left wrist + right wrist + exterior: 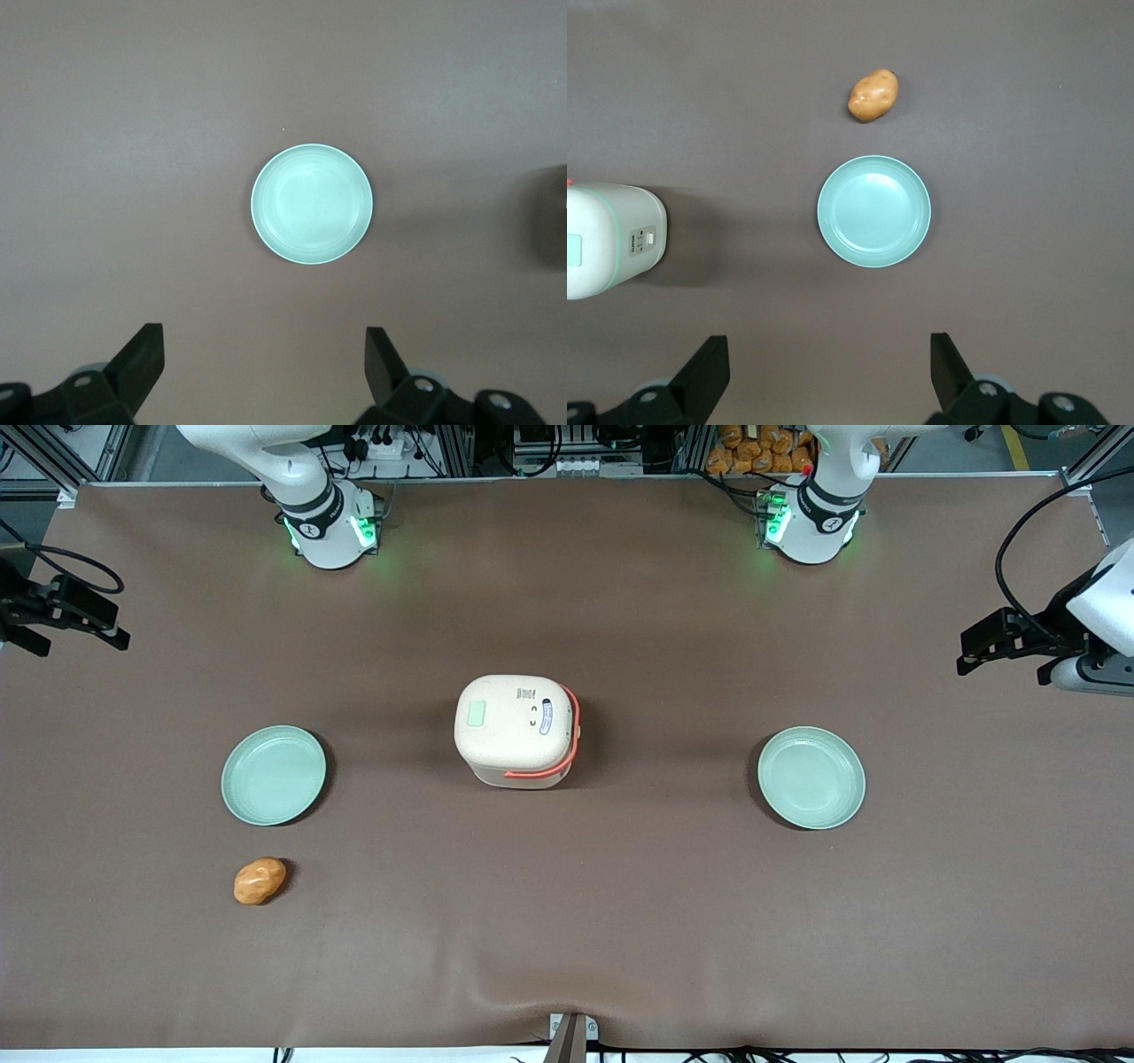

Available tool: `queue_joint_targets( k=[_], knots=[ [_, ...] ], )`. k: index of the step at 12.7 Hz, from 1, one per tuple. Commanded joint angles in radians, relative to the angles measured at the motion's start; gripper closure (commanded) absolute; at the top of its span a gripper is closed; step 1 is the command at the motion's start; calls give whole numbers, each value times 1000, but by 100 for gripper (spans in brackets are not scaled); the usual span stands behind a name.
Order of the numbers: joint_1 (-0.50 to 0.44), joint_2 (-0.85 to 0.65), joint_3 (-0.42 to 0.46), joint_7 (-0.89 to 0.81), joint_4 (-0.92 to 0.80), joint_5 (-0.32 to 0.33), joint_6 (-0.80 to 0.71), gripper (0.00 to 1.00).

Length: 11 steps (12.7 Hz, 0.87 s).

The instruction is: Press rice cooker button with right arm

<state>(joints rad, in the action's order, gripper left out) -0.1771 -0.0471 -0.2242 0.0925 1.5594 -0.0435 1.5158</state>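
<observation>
So, nothing has started: the slim black two-finger gripper (824, 376) of the large white right arm (301, 496) hangs high above the brown table (620, 912), fingers (709, 363) spread wide and holding nothing. Directly beneath it is a round pale green plate (873, 211), with an orange-brown potato (873, 95) just beside that plate, nearer the front camera.

The small cream rounded-square rice cooker (516, 731) with the orange-red handle band stands mid-table, lid closed, between this plate and a second pale green plate (811, 777) toward the parked arm's end. The button, a small pale green rounded rectangle (477, 714), sits on the lid top, on the side facing the working arm; the bluish-white oval label (546, 716) is on the lid's handle side.

Step in hand, as I judge it: the approach. Next move calls for carrying the gripper sideways from over the plate to above the button, probably bringing the fingers together, then descending straight onto the green patch, not the label.
</observation>
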Motion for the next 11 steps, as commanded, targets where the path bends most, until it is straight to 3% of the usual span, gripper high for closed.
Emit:
queue_joint_targets(
  k=[1, 6, 8, 11],
  knots=[
    [-4, -5, 0, 7, -9, 14, -14, 0],
    [-14, 12, 2, 1, -2, 2, -14, 0],
    [-74, 26, 2, -13, 1, 2, -14, 0],
    [-181, 98, 2, -161, 1, -6, 15, 0]
  ],
)
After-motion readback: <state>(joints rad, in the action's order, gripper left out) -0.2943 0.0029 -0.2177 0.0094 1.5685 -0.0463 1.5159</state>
